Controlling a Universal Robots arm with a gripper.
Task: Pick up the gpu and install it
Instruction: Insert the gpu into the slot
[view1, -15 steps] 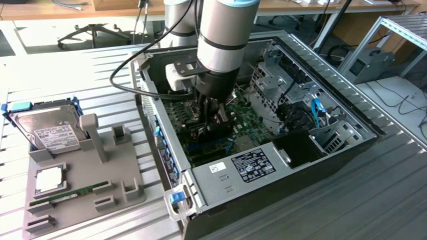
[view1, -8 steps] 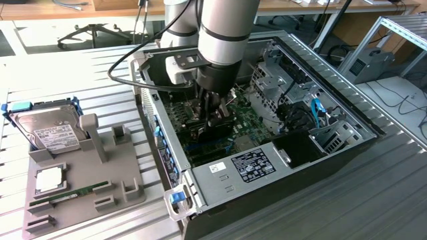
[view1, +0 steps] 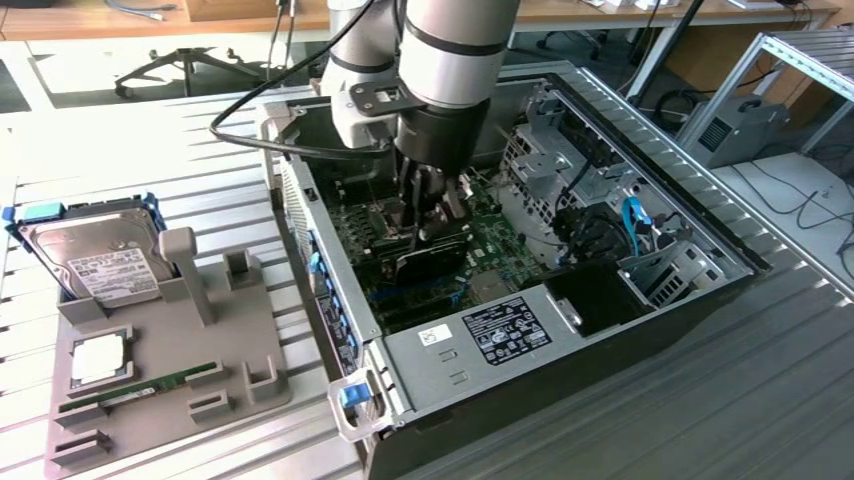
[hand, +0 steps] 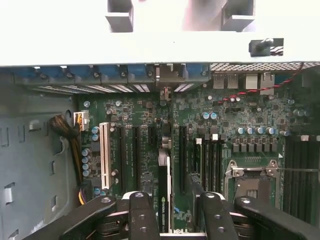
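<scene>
My gripper (view1: 430, 238) reaches down into the open computer case (view1: 400, 395), part open around the gpu (view1: 434, 262), a dark flat card standing upright on the green motherboard (view1: 501, 250). In the wrist view the gpu (hand: 164, 192) shows edge-on between my black fingers (hand: 142, 215), running toward the case's rear wall. Its lower edge lies along the black expansion slots (hand: 135, 155) near the board's middle. I cannot tell whether it is fully seated in a slot. My gripper (hand: 172, 202) sits directly over the card.
A grey holder tray (view1: 160, 340) at the exterior view's left carries a silver hard drive (view1: 100, 265) and a green RAM stick (view1: 140, 388). Inside the case are a white slot (hand: 104, 155), the CPU socket (hand: 252, 180), drive cages (view1: 561, 160) and blue cables (view1: 634, 215).
</scene>
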